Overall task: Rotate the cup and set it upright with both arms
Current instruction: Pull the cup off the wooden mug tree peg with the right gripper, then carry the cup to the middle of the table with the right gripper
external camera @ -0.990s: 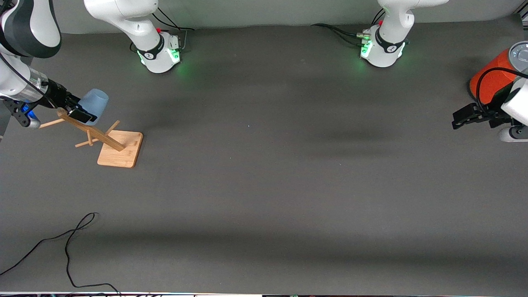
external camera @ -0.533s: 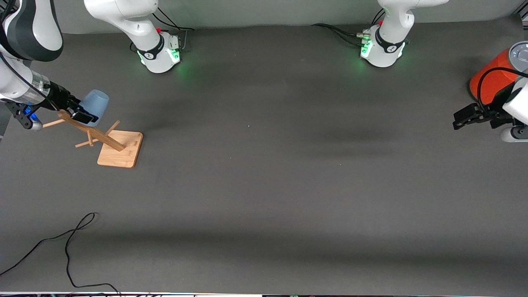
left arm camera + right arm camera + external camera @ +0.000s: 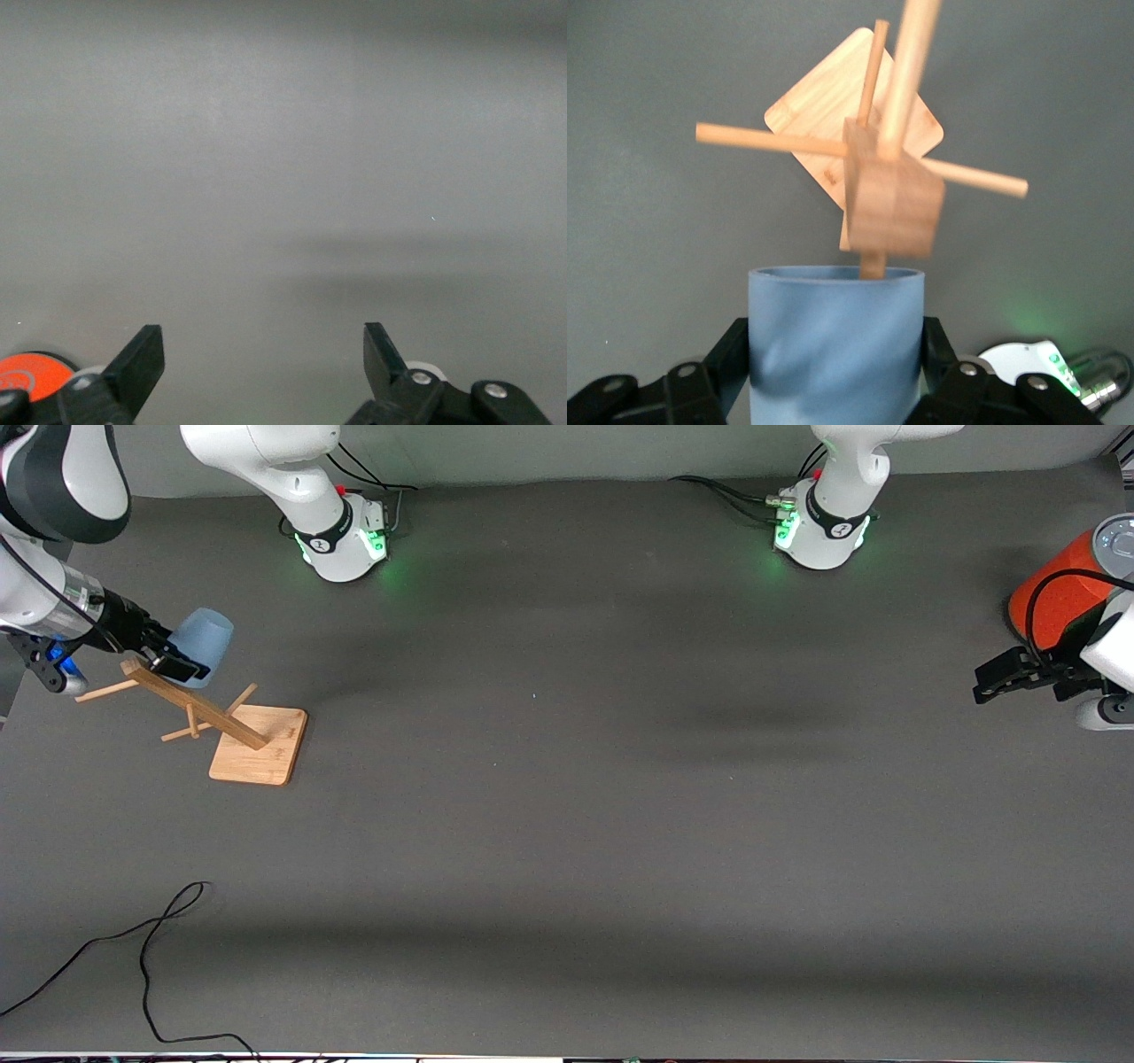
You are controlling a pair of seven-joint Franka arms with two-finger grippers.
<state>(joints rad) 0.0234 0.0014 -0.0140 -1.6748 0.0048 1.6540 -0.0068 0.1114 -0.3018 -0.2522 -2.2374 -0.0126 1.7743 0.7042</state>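
The right arm's black two-finger claw [image 3: 173, 662] is gripping the small light-blue tapered plastic cup [image 3: 203, 646] at the top of the wooden peg stand [image 3: 197, 710], toward the right arm's end of the dark grey counter [image 3: 567, 797]. The cup is lying tilted, its closed base pointing toward the back of the counter. In the right wrist view the claw [image 3: 837, 376] is clenching the cup [image 3: 835, 345] from both sides, one finger [image 3: 726, 363] pressing each wall, and one wooden peg [image 3: 873, 264] of the stand is reaching to the cup's mouth. The stand's square bamboo base [image 3: 260, 746] is sitting flat on the counter, nearer to the front camera than the cup.

The left arm is waiting at its own end of the counter, its claw [image 3: 997, 679] hanging released over bare counter beside a large orange cylinder with a grey top [image 3: 1063, 593]. In the left wrist view its fingers [image 3: 142, 359] are standing wide apart with nothing between them.

A thin black cable [image 3: 146, 943] is lying loose near the front edge.
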